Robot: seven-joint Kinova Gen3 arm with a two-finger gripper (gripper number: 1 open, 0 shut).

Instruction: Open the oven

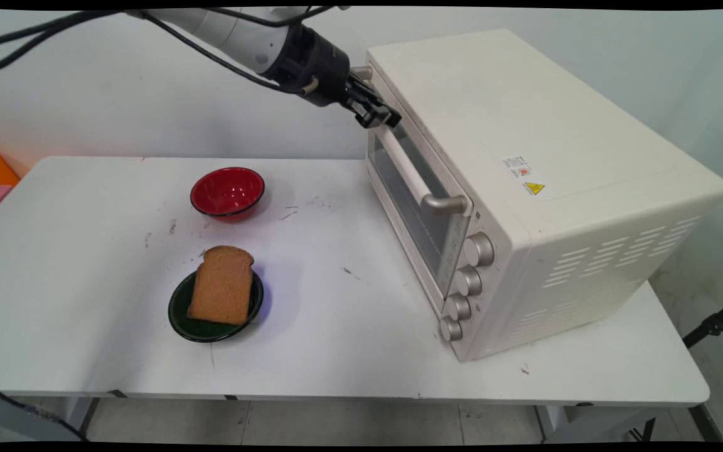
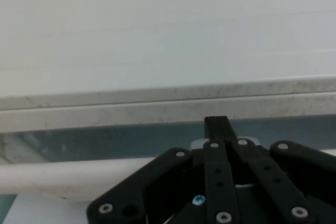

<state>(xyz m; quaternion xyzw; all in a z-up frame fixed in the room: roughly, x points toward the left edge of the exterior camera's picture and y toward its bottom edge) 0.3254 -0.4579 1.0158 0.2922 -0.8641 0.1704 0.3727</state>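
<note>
While the tool (image 1: 381,114) sits with its fingers pressed together at the top edge of the toaster oven's (image 1: 524,188) door, just above the handle (image 1: 421,185), it would do well to press squarely — the oven stands at the surface's (image 1: 336,351) right end.

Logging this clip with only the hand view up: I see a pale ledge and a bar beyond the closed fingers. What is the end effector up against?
Observer: The end effector is at the top far corner of a cream toaster oven's door, by the far end of its handle.
Operator: Is that door open?
Observer: No, it looks closed.
Operator: Anything else on the table?
Observer: A bread slice lies on a dark green plate, with an empty red bowl behind it.
</note>
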